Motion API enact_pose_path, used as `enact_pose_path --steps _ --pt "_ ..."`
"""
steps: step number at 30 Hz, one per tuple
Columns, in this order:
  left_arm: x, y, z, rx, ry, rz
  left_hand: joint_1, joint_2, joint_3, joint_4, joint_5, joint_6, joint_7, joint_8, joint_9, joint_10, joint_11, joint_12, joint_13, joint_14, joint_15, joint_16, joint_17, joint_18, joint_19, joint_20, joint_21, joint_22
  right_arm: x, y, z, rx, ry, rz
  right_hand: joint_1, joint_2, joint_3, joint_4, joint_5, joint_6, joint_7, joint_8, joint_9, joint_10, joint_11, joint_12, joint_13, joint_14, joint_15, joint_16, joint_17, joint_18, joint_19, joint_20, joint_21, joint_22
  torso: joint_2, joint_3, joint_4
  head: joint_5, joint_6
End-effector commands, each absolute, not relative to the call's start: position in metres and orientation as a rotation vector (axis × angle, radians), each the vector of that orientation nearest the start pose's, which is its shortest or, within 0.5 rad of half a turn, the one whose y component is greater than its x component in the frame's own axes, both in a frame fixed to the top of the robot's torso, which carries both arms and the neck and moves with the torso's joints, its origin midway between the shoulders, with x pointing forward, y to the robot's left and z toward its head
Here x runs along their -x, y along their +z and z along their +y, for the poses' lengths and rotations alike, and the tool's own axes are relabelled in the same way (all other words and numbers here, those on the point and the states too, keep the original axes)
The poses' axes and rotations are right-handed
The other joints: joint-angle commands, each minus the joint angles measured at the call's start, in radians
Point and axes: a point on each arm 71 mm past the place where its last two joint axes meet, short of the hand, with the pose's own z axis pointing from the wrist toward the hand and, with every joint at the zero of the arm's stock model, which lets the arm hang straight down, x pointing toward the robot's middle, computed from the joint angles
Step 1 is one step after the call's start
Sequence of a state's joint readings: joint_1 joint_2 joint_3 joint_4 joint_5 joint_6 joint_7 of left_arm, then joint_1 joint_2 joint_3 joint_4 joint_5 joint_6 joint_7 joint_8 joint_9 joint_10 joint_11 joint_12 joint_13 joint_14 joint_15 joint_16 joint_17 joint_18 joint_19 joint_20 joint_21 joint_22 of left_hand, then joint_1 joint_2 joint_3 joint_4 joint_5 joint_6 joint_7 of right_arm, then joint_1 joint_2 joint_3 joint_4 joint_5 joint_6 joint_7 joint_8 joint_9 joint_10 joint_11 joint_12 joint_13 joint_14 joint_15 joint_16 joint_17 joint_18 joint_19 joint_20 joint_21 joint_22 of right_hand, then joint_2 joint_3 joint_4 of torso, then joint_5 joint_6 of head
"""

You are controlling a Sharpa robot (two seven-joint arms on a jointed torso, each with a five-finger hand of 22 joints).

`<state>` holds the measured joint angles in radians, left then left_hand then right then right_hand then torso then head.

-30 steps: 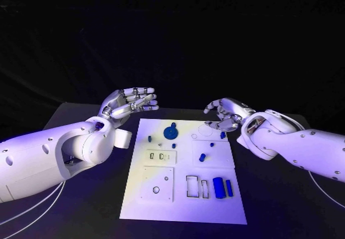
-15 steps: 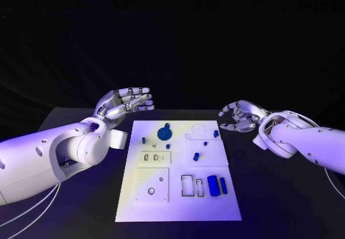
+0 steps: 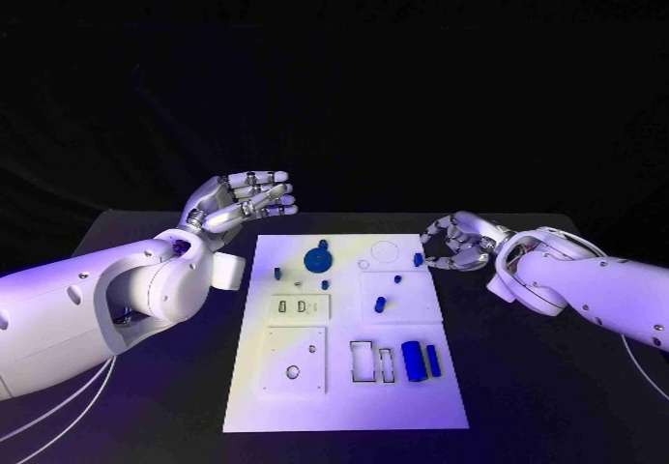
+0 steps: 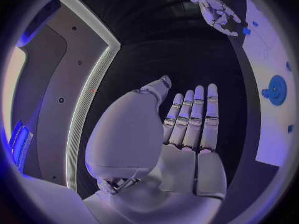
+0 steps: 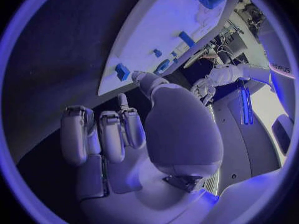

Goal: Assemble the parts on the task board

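The left hand [image 3: 245, 200] is hovering above the black table [image 3: 154, 224] just beyond the far left corner of the white board [image 3: 349, 387], with nothing in it. In the left wrist view its fingers [image 4: 194, 115] are lying straight and side by side, with the thumb standing apart, so the hand is spread flat and empty.

The right hand [image 3: 459, 242] is hanging just off the board's far right edge, close to a small blue piece [image 3: 419, 258] sitting near that edge. Its fingers [image 5: 102, 134] are curling in toward the palm, and in the right wrist view nothing is showing between them and the thumb. The same small blue piece [image 5: 122, 71] is lying on the board just past the thumb tip, apart from it.

On the board, a round blue disc [image 3: 319, 259] is sitting near the far edge, left of the middle, with a few small blue pegs around it. A short blue peg [image 3: 379, 304] is lying near the middle of the board. Toward the near right, a thick blue cylinder [image 3: 413, 360] and a thinner blue bar [image 3: 434, 360] are lying side by side, just right of two empty rectangular slots [image 3: 372, 361]. A plate with a round hole [image 3: 294, 372] is occupying the near left part.
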<state>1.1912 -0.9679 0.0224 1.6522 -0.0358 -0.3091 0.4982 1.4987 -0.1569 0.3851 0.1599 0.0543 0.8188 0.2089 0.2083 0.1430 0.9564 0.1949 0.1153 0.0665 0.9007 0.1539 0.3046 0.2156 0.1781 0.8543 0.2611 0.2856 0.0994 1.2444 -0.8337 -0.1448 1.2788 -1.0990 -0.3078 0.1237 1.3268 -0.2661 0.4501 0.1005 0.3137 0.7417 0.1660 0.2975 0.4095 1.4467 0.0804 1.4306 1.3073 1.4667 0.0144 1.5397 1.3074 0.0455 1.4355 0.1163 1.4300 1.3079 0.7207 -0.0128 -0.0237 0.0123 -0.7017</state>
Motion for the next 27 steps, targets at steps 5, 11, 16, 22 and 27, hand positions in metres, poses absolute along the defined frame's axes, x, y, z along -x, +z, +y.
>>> enact_pose_path --steps 5,11,16,22,27 --pt "-0.47 -0.139 0.231 0.997 -1.664 1.27 -0.005 -0.004 0.006 0.0 -0.001 0.003 0.04 -0.004 -0.001 0.005 0.003 -0.004 -0.001 -0.004 0.003 -0.003 0.001 0.005 0.004 0.001 0.002 -0.002 -0.521 -0.217 -0.264 -0.079 0.712 1.752 0.009 0.0 -0.002 -0.006 0.004 0.004 -0.002 -0.007 -0.002 0.002 -0.002 0.004 0.109 0.078 -0.008 0.0 0.15 0.005 0.0 -0.002 -0.001 0.102 0.001 0.0012 0.0017 0.0 -0.005" --pt "-0.47 -0.139 0.23 0.997 -1.665 1.271 -0.005 -0.004 0.006 0.0 -0.001 0.003 0.04 -0.004 -0.001 0.005 0.003 -0.004 -0.001 -0.004 0.003 -0.003 0.001 0.005 0.004 0.001 0.002 -0.002 -0.523 -0.221 -0.262 -0.086 0.701 1.751 0.007 0.01 0.0 -0.005 0.001 0.01 0.0 -0.011 -0.002 0.005 0.0 0.007 0.112 0.079 -0.007 0.001 0.154 0.004 0.003 -0.002 0.002 0.106 0.0 0.0016 0.0004 0.002 -0.008" --pt "-0.469 -0.139 0.23 0.997 -1.665 1.271 -0.005 -0.004 0.006 0.0 -0.001 0.003 0.04 -0.004 -0.001 0.005 0.003 -0.004 -0.001 -0.004 0.003 -0.003 0.001 0.005 0.004 0.001 0.002 -0.002 -0.524 -0.225 -0.259 -0.089 0.7 1.753 0.007 0.019 0.007 -0.008 -0.001 0.024 0.002 -0.014 -0.001 0.005 0.001 0.007 0.112 0.079 -0.006 0.001 0.152 0.004 0.002 -0.001 0.0 0.103 0.002 0.0011 0.0006 0.003 -0.009" --pt "-0.469 -0.139 0.23 0.997 -1.666 1.272 -0.005 -0.004 0.006 0.0 -0.001 0.003 0.04 -0.004 -0.001 0.005 0.003 -0.004 -0.001 -0.004 0.003 -0.003 0.001 0.005 0.004 0.001 0.002 -0.002 -0.525 -0.227 -0.258 -0.092 0.691 1.752 0.012 0.024 0.02 -0.019 -0.008 0.048 0.004 -0.016 0.0 0.006 0.002 0.009 0.114 0.079 -0.005 0.001 0.153 0.004 0.003 0.0 0.0 0.105 0.0 0.0026 0.0017 0.004 -0.014" --pt "-0.469 -0.139 0.231 0.997 -1.666 1.272 -0.007 -0.004 0.009 -0.003 -0.001 0.003 0.04 -0.005 -0.001 0.006 0.003 -0.006 -0.001 -0.004 0.003 -0.004 0.002 0.005 0.004 0.001 0.001 -0.003 -0.526 -0.228 -0.258 -0.095 0.68 1.75 0.011 0.027 0.034 -0.027 -0.011 0.076 0.006 -0.017 0.001 0.008 0.005 0.01 0.116 0.079 -0.003 0.001 0.154 0.004 0.004 0.002 0.0 0.106 0.0 0.0026 -0.0006 0.005 -0.022"
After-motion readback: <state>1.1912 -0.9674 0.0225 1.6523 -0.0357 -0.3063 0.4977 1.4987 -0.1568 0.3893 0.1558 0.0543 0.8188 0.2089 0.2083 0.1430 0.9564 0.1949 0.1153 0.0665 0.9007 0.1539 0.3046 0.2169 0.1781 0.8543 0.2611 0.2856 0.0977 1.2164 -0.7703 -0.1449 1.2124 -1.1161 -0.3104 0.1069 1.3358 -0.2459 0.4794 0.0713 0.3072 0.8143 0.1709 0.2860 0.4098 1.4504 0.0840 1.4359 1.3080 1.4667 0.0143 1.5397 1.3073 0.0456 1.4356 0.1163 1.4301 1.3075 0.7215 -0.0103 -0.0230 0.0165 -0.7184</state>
